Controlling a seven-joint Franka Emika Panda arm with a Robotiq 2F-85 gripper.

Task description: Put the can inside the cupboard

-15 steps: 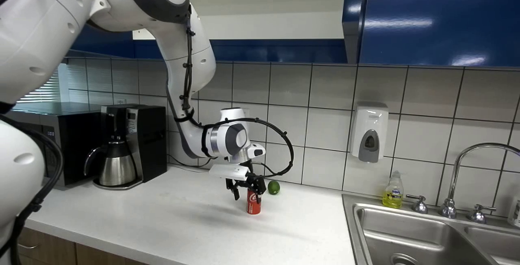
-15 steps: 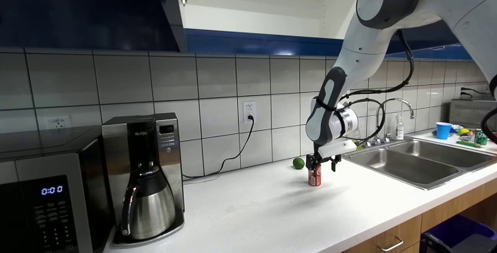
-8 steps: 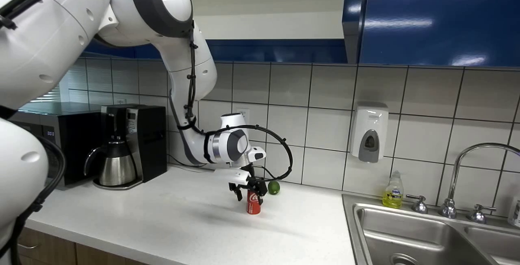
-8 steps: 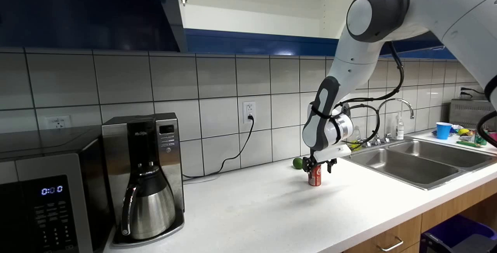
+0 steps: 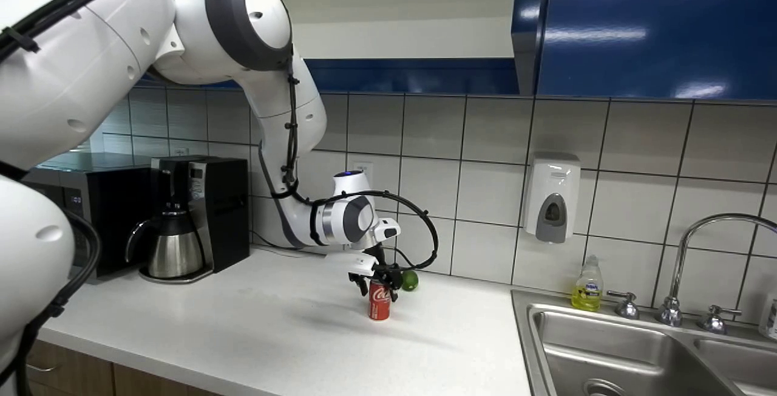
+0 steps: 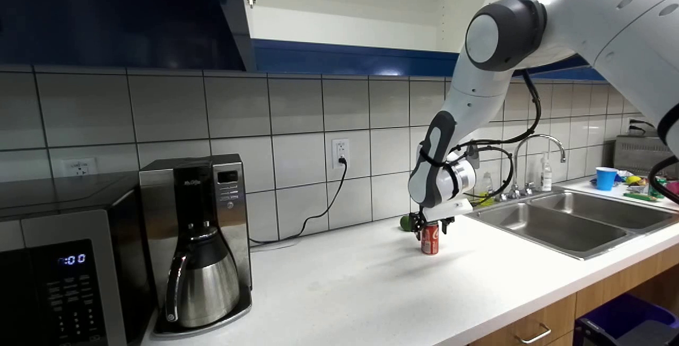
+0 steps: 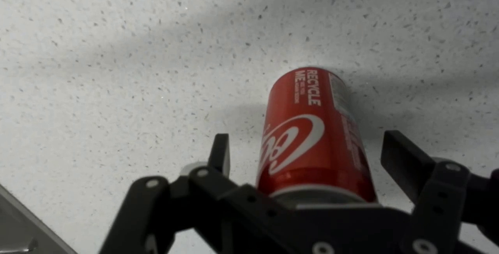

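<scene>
The red can (image 5: 379, 303) stands upright on the white counter and also shows in an exterior view (image 6: 430, 242). In the wrist view the can (image 7: 308, 141) lies between the two fingers, its pale top partly hidden by the gripper body. My gripper (image 7: 307, 144) is open around the can's upper part, with a visible gap on both sides. It points down over the can in both exterior views (image 5: 379, 293) (image 6: 431, 233). The cupboard hangs above, its white interior (image 6: 345, 11) open and its glossy blue front (image 5: 655, 37) beside the opening.
A green fruit (image 5: 410, 280) lies close behind the can. A coffee maker (image 6: 228, 240) and a microwave (image 6: 58, 282) stand at one end. A steel sink (image 5: 607, 338) with faucet and a yellow soap bottle (image 5: 587, 286) are at the other. The cupboard's blue lower edge (image 6: 360, 59) overhangs the counter.
The arm has come lower and the gripper has shifted sideways so its fingers stand on both sides of the can. The can has not moved.
</scene>
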